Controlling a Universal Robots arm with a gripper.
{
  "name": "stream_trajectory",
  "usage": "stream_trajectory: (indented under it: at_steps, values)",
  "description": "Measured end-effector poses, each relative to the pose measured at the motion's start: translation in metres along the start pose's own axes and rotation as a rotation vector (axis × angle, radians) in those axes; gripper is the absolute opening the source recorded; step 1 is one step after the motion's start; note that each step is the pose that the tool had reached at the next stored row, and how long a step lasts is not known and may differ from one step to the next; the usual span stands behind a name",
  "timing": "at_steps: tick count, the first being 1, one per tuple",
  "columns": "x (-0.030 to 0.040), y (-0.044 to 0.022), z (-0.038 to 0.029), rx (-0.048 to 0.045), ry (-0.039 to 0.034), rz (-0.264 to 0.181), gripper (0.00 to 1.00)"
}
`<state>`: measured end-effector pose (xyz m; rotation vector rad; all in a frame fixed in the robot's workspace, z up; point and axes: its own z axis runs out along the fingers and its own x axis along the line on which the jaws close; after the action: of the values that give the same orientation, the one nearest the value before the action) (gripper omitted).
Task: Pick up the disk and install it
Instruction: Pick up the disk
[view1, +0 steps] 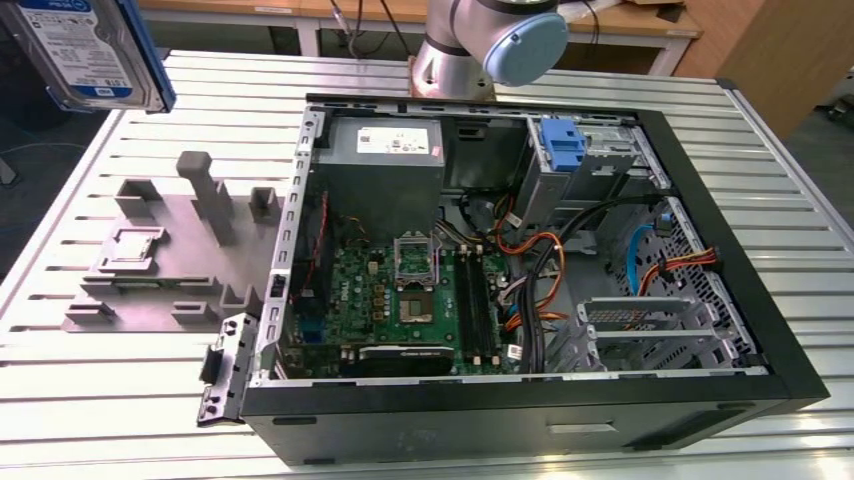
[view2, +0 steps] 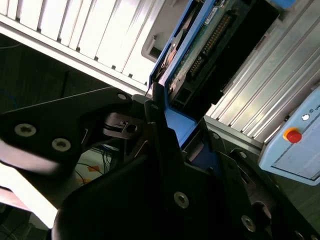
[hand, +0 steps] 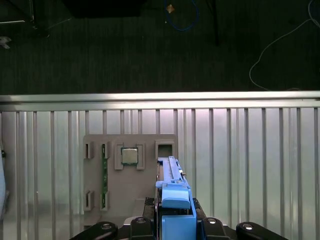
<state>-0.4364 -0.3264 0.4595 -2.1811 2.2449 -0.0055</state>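
You are holding the disk (view1: 83, 50) up in the air, well clear of the open computer case (view1: 534, 410), off the case's side toward the exterior view's left and above its far corner. Its blue-and-white label is facing the exterior camera, and the blue carrier rails are running round its edges.

In the second wrist view the black fingers (view2: 162, 135) are pinching the disk (view2: 210, 35) by its blue carrier, with the drive's circuit-board underside showing. In the first wrist view the gripper (hand: 176, 222) is clamping the disk (hand: 172, 197) edge-on, a finger pressing on each side of the blue rail.

Beside the case, on the exterior view's left, the grey fixture plate (view1: 160, 290) is lying flat on the slatted table (view1: 120, 400). The first wrist view is looking down on that plate (hand: 125, 187), where a square chip (hand: 130, 156) is sitting in one of its pockets.

Inside the case, the blue caddy (view1: 567, 150) is standing at the far end with no drive in it, the grey box with the white sticker (view1: 387, 145) is sitting near it along the far wall, and the green motherboard (view1: 400, 290) is lying on the case floor. The arm (view1: 487, 45) is rising from the table just behind the case.
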Motion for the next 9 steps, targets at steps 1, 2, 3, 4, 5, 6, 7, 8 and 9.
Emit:
stream_trajectory:
  at_steps: [1,2,3,4,5,6,7,8,9]
  values:
    - [0.0000,0.0000,-0.0014,0.0000,0.0000,0.000,0.37]
    - [0.0000,0.0000,-0.0026,0.0000,0.0000,0.000,0.37]
    - [0.0000,0.0000,-0.0038,0.0000,0.0000,0.000,0.37]
    - [0.0000,0.0000,-0.0048,-0.0001,0.0000,0.000,0.37]
    - [0.0000,0.0000,-0.0058,-0.0001,0.0000,0.000,0.37]
    - [-0.0001,-0.0001,-0.0069,-0.0001,0.0000,0.000,0.37]
    - [0.0000,-0.0001,-0.0081,-0.0001,0.0000,0.000,0.37]
    - [-0.0001,-0.0001,-0.0092,-0.0001,0.0000,0.000,0.37]
    - [-0.0001,-0.0001,-0.0101,0.0000,0.0000,0.000,0.37]
